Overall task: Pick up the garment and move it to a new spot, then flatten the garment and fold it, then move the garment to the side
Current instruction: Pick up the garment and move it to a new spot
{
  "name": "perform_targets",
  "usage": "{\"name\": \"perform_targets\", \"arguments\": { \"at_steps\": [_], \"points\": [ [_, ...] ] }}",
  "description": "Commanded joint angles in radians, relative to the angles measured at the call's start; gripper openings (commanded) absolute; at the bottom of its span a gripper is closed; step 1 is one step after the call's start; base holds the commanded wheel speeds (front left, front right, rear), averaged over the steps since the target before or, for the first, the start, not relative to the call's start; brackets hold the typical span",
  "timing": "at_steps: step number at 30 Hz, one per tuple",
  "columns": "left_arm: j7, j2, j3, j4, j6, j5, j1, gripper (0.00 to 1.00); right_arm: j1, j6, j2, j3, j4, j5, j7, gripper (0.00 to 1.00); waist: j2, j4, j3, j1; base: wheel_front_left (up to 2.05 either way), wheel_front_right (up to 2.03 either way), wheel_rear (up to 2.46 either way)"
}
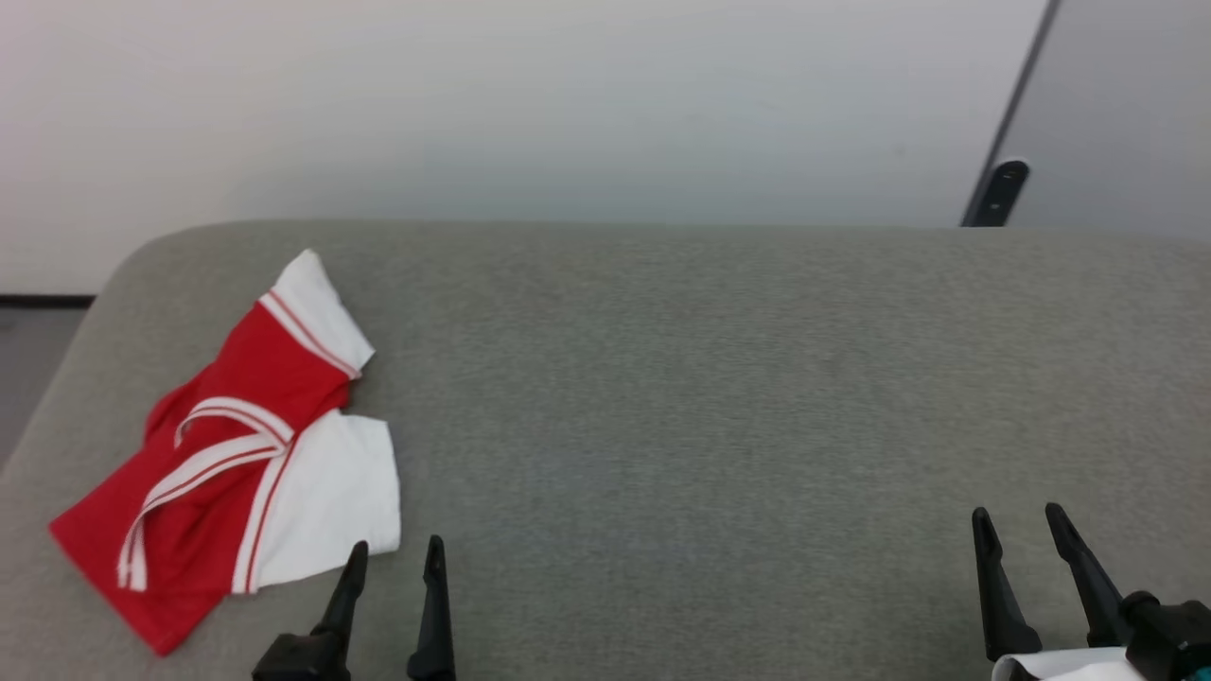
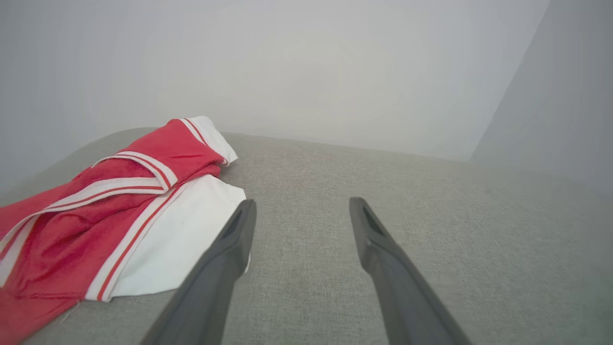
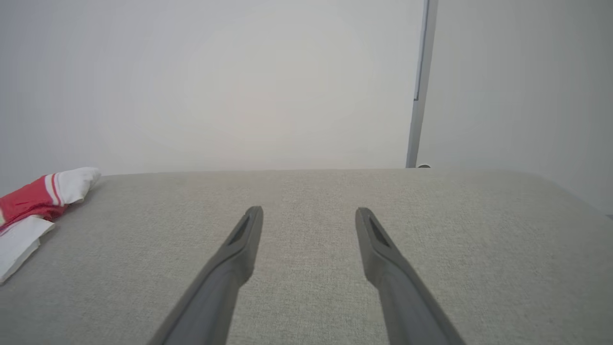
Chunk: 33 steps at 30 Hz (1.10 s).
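We find the table (image 1: 710, 397), covered in grey cloth, bare across its middle and right, with a pale wall (image 1: 568, 104) behind it. The shirt (image 1: 236, 445) lies bunched near the table's left edge. It is red with striped trim, and one white sleeve (image 1: 331, 501) is spread toward the robot. No chest lettering is visible.

The left tool (image 1: 397, 545) is released, its fingers apart and holding nothing, with the tips just beside the sleeve's near hem. The right tool (image 1: 1019, 513) is likewise released and empty, well apart from the shirt, over bare cloth.

Progress, in our judgement, is nil: the shirt is not lifted, moved, flattened or folded, so every step is left. The left tool looks best placed for the first pick.

The head view gives the shirt's whole outline and both tools together. The left wrist view shows one finger crossing the sleeve's corner, but we cannot tell whether they touch. The right wrist view catches the shirt's end at its far left.
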Motion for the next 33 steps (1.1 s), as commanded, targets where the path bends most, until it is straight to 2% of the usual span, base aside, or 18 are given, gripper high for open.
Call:
{"name": "perform_targets", "arguments": {
  "at_steps": [1, 5, 6, 22, 33],
  "points": [
    [-0.001, 0.0, -0.003, -0.003, 0.015, -0.005, -0.011, 1.0, -0.016, 0.0, -0.008, 0.009, -0.003, 0.005, 0.002, 1.0, 0.0, 0.062, 0.009, 0.0, 0.0, 0.0, 0.0],
    [-0.001, 0.0, -0.009, -0.004, 0.033, -0.01, -0.015, 1.0, -0.029, 0.0, -0.025, 0.024, -0.003, 0.008, 0.01, 1.0, 0.0, 0.137, 0.017, 0.0, 0.0, 0.0, 0.0],
    [-0.001, 0.0, -0.009, -0.004, 0.033, -0.01, -0.015, 1.0, -0.029, 0.0, -0.025, 0.024, -0.003, 0.008, 0.01, 1.0, 0.0, 0.137, 0.017, 0.0, 0.0, 0.0, 0.0],
    [-0.001, 0.0, -0.06, -0.009, 0.096, -0.071, -0.011, 1.0, -0.075, 0.0, -0.089, 0.121, -0.003, 0.029, 0.05, 1.0, 0.0, 0.461, 0.042, 0.0, 0.0, 0.0, 0.0],
    [-0.001, 0.0, -0.031, -0.113, 0.206, -0.141, 0.047, 1.0, -0.239, 0.0, -0.139, 0.306, 0.053, 0.084, 0.075, 1.0, 0.0, 0.492, 0.093, 0.0, 0.0, 0.0, 0.0]
  ]
}}
